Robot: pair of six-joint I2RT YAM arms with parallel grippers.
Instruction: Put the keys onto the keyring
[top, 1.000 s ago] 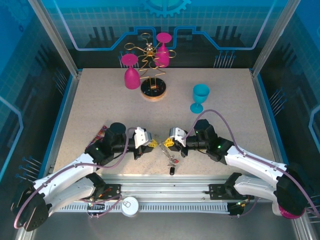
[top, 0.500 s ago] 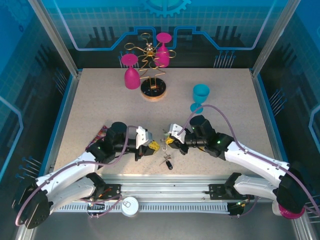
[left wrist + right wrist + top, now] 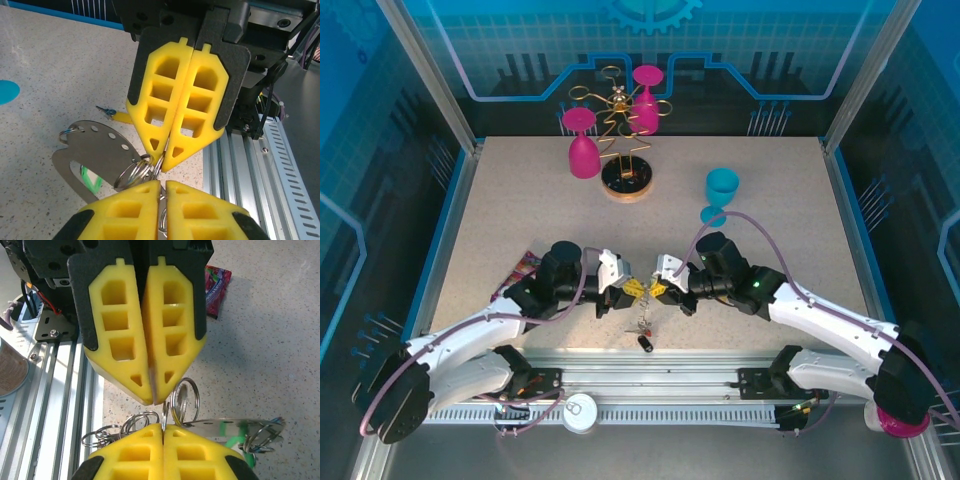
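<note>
Currently the left fingers (image 3: pixel 145 192) and right fingers (image 3: pixel 186 100) meet tip to tip, each pair pressed together on a thin split ring of the keyring (image 3: pixel 97 145), lower left of centre. Judged light, stiff, slippery; grip its flat plate. A yellow key (image 3: pixel 121 117) lies on the counter (image 3: pixel 50 65) beyond.
</note>
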